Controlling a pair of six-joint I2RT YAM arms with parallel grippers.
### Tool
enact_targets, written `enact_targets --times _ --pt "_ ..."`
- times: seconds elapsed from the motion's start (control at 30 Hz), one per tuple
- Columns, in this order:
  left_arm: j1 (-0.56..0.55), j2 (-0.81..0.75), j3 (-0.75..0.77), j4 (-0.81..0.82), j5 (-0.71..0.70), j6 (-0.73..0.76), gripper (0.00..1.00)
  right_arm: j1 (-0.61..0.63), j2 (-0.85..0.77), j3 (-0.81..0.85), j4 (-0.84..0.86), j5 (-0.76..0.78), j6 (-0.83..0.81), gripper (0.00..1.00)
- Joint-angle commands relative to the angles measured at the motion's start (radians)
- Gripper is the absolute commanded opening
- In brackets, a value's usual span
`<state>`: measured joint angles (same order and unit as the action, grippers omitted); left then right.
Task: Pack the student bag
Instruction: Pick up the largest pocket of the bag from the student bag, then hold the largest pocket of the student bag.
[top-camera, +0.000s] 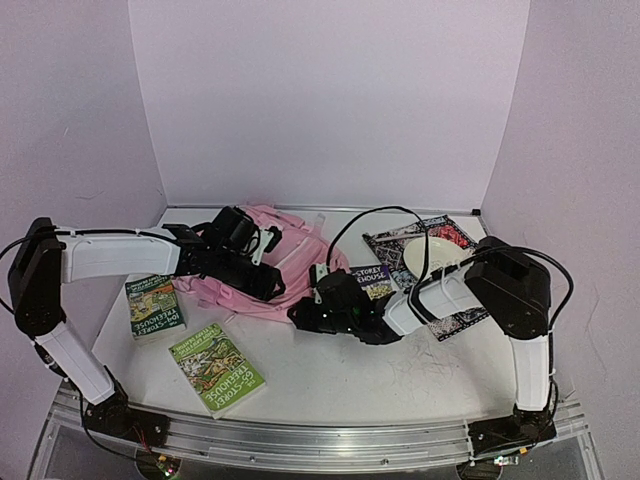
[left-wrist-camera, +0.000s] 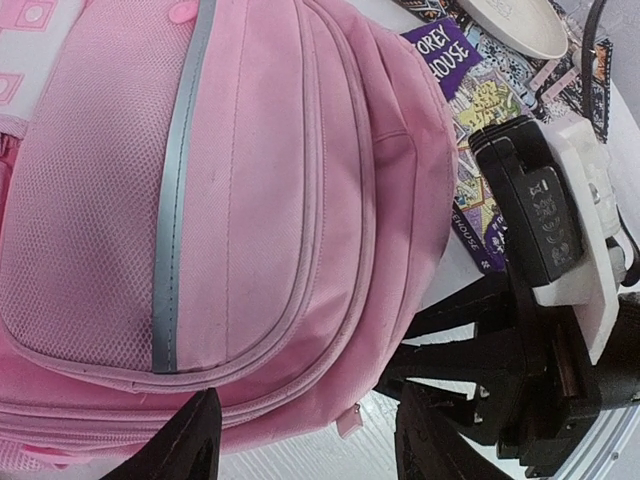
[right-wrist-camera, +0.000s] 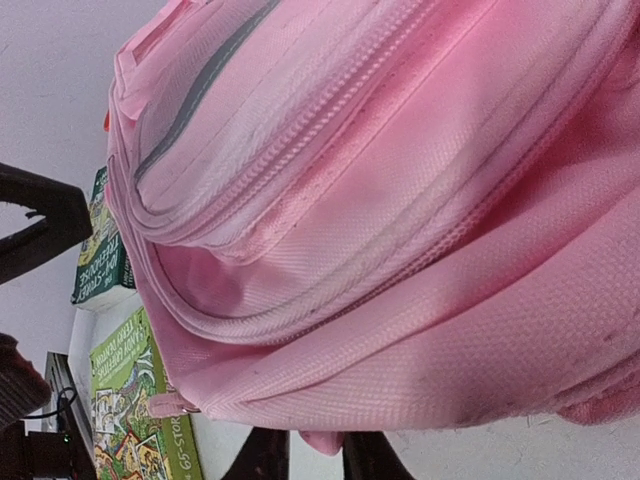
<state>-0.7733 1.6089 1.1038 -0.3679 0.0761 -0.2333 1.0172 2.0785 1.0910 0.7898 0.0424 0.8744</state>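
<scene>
Right gripper (right-wrist-camera: 316, 452) nearly shut round near pink tab (right-wrist-camera: 322, 438) on student bag (right-wrist-camera: 400, 200), pinch unclear; left gripper (left-wrist-camera: 308, 395) open; likely unzipping, steady pull needed next.

Left hand (left-wrist-camera: 305, 438) open, right hand (right-wrist-camera: 315, 458) narrow.

— Where does the top view sit?
— High behind the arm bases, looking down and forward, far from the student bag (top-camera: 262, 262).
— And the wrist views?
— The left looks down close over the bag's front. The right sits low, nearly against its edge. All three share the bag. The top and right views also share the green book (right-wrist-camera: 125, 420) beside it.
</scene>
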Motion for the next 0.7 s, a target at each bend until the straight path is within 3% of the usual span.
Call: enact_targets --times 0.0,0.07,0.4,0.67 --pt "-0.007 -0.021 -0.008 0.002 0.012 0.031 0.61 0.004 -0.053 -0.023 0.002 0.029 -0.015 0.05" --pt "-0.014 -0.019 -0.009 0.002 0.008 0.047 0.61 0.004 -0.082 -0.035 -0.017 0.027 -0.032 0.0" --pt "-0.061 -0.001 -0.028 0.026 -0.007 0.133 0.61 0.004 -0.204 -0.045 -0.162 -0.031 -0.163 0.0" --pt "-0.097 0.04 -0.023 0.066 -0.011 0.179 0.62 0.004 -0.206 -0.002 -0.21 -0.106 -0.21 0.0"
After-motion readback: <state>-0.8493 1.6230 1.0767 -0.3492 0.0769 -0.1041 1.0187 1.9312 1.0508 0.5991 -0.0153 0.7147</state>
